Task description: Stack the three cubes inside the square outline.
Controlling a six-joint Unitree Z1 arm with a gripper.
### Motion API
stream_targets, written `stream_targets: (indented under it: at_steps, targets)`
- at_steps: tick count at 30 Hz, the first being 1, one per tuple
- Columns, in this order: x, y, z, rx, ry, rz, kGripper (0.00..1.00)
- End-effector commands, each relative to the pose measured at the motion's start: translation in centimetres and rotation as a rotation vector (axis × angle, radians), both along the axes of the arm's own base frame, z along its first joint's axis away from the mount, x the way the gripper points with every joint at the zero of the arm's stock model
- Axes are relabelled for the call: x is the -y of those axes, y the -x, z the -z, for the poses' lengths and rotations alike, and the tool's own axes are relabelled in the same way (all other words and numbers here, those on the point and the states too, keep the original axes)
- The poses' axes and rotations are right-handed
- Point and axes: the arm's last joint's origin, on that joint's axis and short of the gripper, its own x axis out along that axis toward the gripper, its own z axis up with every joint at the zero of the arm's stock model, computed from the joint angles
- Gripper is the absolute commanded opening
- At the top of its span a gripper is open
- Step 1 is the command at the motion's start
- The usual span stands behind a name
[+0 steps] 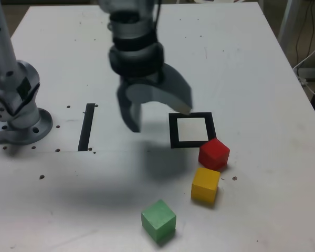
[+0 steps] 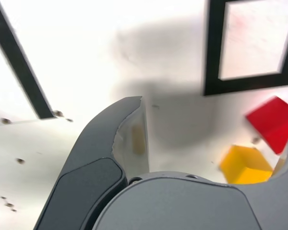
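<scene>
The white counter [image 1: 262, 199] fills most of the exterior view. Above its middle hangs the claw [image 1: 160, 122], spread wide and holding nothing. The square outline [image 1: 211, 129] lies right of centre; the red cube [image 1: 214, 154], yellow cube [image 1: 205, 185] and green cube [image 1: 158, 220] sit outside it, toward lower centre.

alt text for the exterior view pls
Three cubes, red, yellow and green, lie outside a black square outline on a white table. An open claw hovers nearby, holding nothing.
</scene>
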Motion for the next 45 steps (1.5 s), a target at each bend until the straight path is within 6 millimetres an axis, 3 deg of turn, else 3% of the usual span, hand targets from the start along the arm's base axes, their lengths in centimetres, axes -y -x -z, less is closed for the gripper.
stream_targets:
  at_steps: [1, 15, 34, 45]
  targets:
    - [0.4, -0.7, 0.0, 0.004, 0.006, -0.013, 1.0]
    - [1.9, -3.8, -0.8, 0.057, 0.073, -0.207, 0.99]
    - [4.8, -9.1, 3.2, -0.068, -0.033, -0.252, 0.96]
    - [5.1, -10.6, 4.2, -0.092, -0.052, -0.258, 0.91]
